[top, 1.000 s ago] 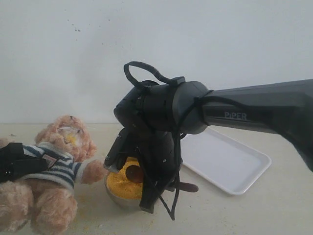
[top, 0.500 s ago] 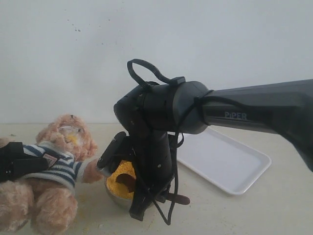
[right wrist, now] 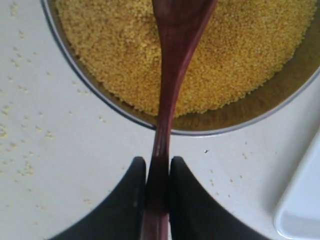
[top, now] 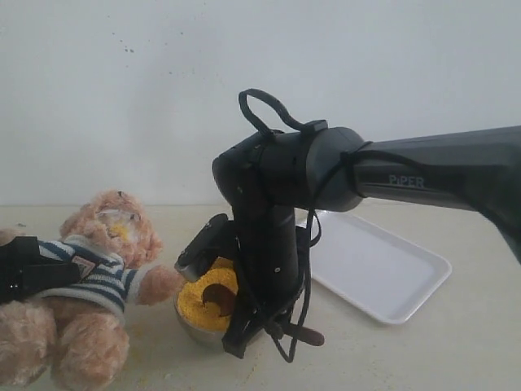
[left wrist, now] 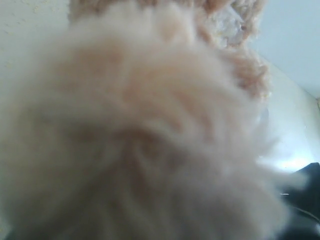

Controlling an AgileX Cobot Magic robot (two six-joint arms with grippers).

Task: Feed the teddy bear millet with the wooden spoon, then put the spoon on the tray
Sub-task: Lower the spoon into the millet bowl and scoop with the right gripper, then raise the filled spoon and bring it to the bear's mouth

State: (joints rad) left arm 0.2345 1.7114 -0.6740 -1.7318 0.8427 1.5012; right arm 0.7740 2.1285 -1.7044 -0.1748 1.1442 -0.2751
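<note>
Currently mid-scoop: right gripper (right wrist: 156, 172) pinched tight on wooden spoon (right wrist: 172, 75) handle, spoon tip dipped in millet (right wrist: 240, 55). Teddy bear (top: 102, 269) lying beside steel bowl (right wrist: 90, 92). Feeding and placement on tray (top: 383, 273) seemingly both left.

The right arm (top: 281, 175) has shifted toward the right of the exterior frame since a second ago, its wrist now a little higher. The right gripper (right wrist: 156, 166) has tipped downward, so the spoon (top: 216, 300) has dropped from just above the millet (top: 195, 301) onto the mound. The far end of its handle now sits lower, nearer the bottom edge.
</note>
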